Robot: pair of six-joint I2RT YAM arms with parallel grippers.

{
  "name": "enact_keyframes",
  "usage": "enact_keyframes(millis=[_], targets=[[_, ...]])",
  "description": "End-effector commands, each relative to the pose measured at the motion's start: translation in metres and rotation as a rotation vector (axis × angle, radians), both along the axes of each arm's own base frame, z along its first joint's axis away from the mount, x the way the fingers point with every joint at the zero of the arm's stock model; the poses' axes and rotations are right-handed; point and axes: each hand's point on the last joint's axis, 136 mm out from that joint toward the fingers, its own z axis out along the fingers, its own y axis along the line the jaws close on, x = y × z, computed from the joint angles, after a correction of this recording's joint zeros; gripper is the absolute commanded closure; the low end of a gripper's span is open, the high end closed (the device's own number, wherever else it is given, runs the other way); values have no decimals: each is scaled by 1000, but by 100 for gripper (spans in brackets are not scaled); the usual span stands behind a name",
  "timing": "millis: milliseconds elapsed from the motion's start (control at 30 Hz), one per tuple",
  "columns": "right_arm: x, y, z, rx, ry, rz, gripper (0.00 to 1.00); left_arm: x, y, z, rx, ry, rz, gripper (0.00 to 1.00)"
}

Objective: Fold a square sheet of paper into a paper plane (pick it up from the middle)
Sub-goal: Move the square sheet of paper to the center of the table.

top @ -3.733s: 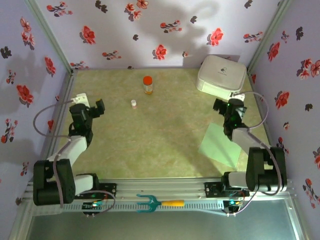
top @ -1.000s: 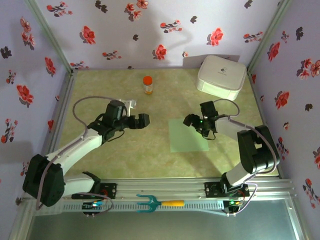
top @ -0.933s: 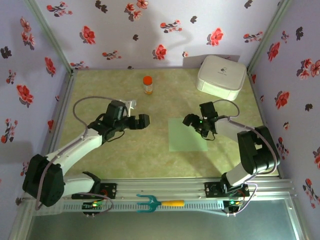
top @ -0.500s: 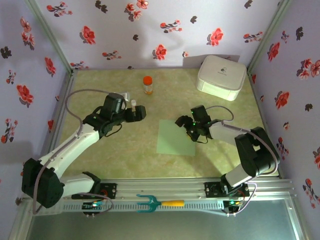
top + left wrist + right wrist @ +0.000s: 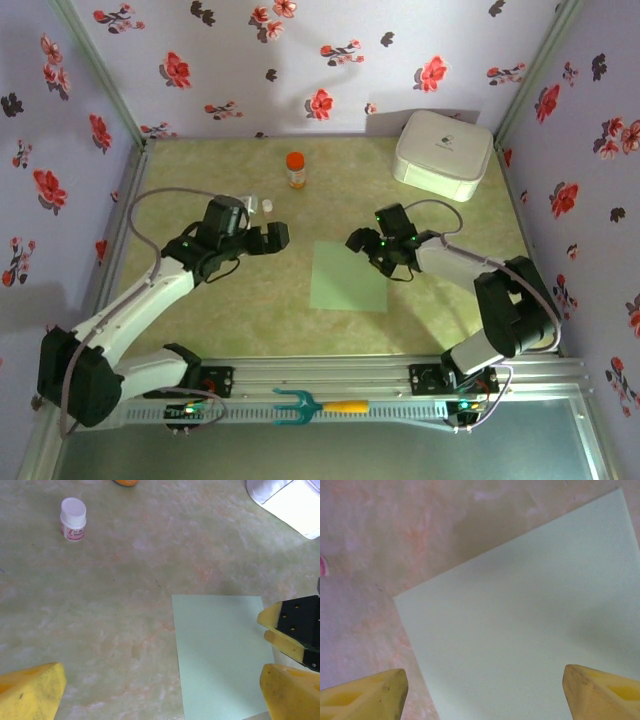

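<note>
The square sheet of paper point(image 5: 348, 276) lies flat and uncreased on the table's middle, pale mint green. My right gripper point(image 5: 358, 243) is low over its far right corner, open, fingers wide apart over the sheet point(image 5: 530, 630) with nothing pinched between them. My left gripper point(image 5: 272, 237) hovers open to the left of the sheet, apart from it. In the left wrist view the sheet point(image 5: 220, 655) fills the lower right and the right gripper's yellow fingers point(image 5: 280, 625) sit at its right edge. The paper plane is not yet folded.
A white rounded box point(image 5: 443, 152) stands at the back right. An orange-capped bottle point(image 5: 295, 168) and a small white bottle point(image 5: 266, 206) stand behind the left gripper. A teal fork-shaped tool point(image 5: 300, 405) lies on the front rail.
The right gripper has swept left and the sheet has slid with it from the right side to the middle. The left arm has moved right, toward the middle.
</note>
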Motion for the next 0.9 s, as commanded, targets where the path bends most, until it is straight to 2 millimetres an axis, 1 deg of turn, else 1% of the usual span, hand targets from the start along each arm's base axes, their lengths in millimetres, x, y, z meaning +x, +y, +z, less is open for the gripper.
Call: enact_keyframes(millis=[0,100,167,333,400,533,600,667,733,800,867], targets=[[-12,-5,-15,-42,54,36,19,-9,1,-7,-27,-1,-20,0],[-15,-5,-18,-25,46,24,20,-7,-9,-5,-81,-12,-48,0],[-18,-5,-22,-7,59,4,20,-4,-13,-5,-91,-6,-48,0],[-27,7,-36,28,105,-34,18,0,-17,-9,-115,4,-35,0],[-29,15,-35,56,88,-53,18,-1,-19,-12,-124,19,-30,1],[-28,40,-24,170,72,-43,18,-5,-27,-18,-149,49,-30,4],[-24,53,-11,221,41,-14,18,-6,-31,-22,-146,69,-33,5],[-22,58,4,251,13,6,17,-8,-38,-23,-138,85,-48,8],[-21,50,15,233,-23,-8,17,-10,-45,-27,-130,102,-63,10],[-24,32,17,165,-41,-36,16,-12,-52,-31,-111,125,-72,12],[-28,11,19,98,-55,-56,16,-16,-59,-41,-75,166,-68,16]])
